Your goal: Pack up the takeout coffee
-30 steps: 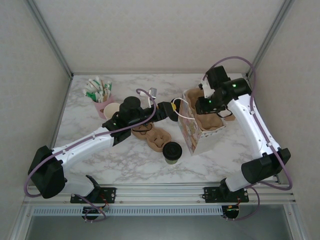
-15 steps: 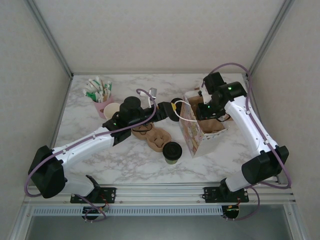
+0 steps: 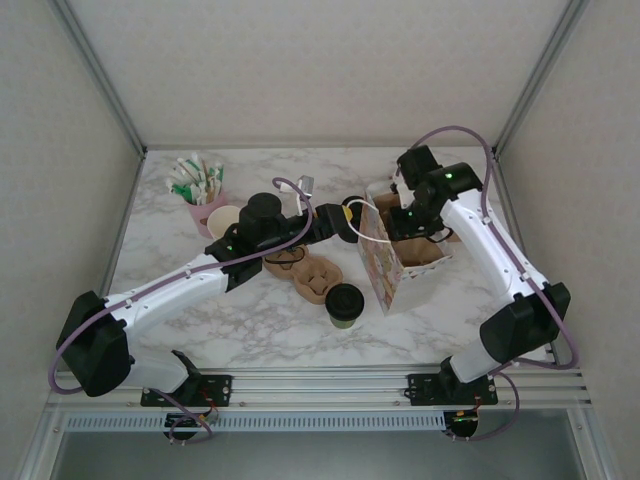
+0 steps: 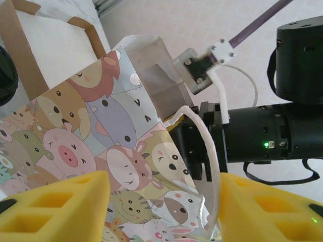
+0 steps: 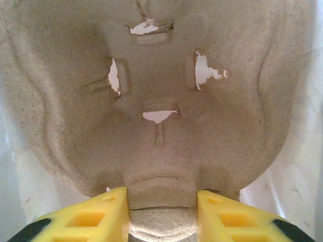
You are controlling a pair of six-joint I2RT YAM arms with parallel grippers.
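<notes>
The right arm has come down a little. With it, the paper gift bag printed with cartoon animals [image 3: 380,262] now stands a little straighter and narrower. The right claw [image 3: 408,215] reaches into the bag's open mouth. In its wrist view, the right claw [image 5: 161,201] has its yellow pads closed on the rim of a moulded brown pulp cup carrier [image 5: 161,91].

The left claw [image 3: 345,213] sits at the bag's near top edge. Its wrist view shows the left claw [image 4: 162,186] with its pads spread wide and the bag's white cord handle [image 4: 209,166] hanging loose between them, hooked rather than pinched.

The takeout coffee [image 3: 345,300], a small olive-green paper cup with a round black lid, has not moved. It stands upright on the table just left of the bag and just beside a second pulp carrier [image 3: 310,272].

The carrier seems to be settling into the bag, and the cup is not yet packed.
</notes>
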